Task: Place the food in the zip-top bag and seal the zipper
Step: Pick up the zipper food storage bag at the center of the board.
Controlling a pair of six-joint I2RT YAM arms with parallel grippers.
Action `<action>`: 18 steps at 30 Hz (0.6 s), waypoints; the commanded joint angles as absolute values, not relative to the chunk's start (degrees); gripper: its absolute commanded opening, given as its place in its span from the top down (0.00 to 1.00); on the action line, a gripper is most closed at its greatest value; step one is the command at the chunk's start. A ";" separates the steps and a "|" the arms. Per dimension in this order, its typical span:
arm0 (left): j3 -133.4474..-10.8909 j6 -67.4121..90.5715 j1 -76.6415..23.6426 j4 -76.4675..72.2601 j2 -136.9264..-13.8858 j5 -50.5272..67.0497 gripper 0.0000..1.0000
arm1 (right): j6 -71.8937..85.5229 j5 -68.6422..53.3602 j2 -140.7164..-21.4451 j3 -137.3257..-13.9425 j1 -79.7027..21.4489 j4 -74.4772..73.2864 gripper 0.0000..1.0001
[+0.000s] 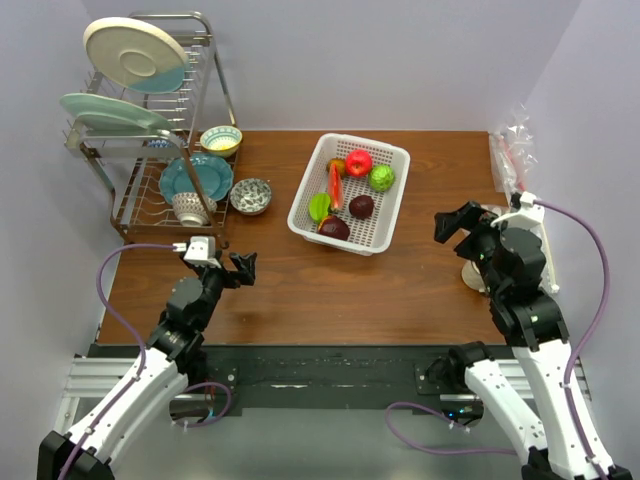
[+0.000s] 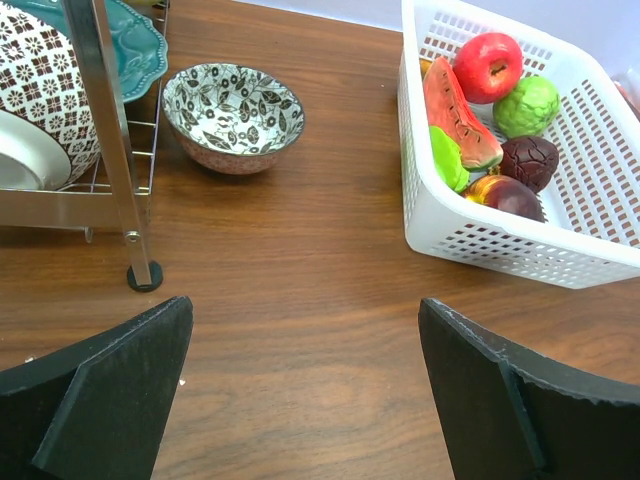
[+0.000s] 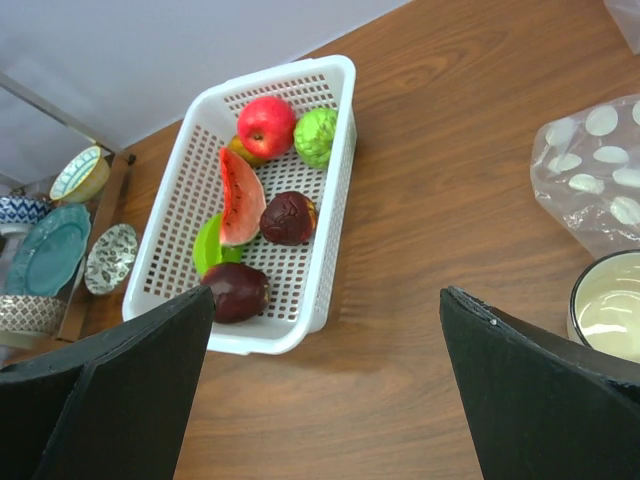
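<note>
White plastic basket holds all the food, which seems gathered for easy picking: red apple, green ball, dark purple pieces. Left tool and right tool flank the basket on the bench, jaws spread wide and empty, likely ready to pick. Right of the basket lies a clear bag — probably the zip-top bag, its zipper unseen.
</note>
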State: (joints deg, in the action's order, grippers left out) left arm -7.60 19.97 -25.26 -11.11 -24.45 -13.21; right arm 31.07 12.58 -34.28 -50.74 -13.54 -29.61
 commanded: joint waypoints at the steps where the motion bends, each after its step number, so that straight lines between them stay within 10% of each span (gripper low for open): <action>1: -8.35 20.30 -25.49 -13.53 -24.26 -12.57 0.00 | 32.17 13.88 -32.43 -49.66 -13.62 -28.92 0.01; 18: -8.17 20.30 -25.49 -13.97 -23.91 -11.34 0.00 | 24.79 26.18 -61.95 -56.95 -13.53 -23.92 0.01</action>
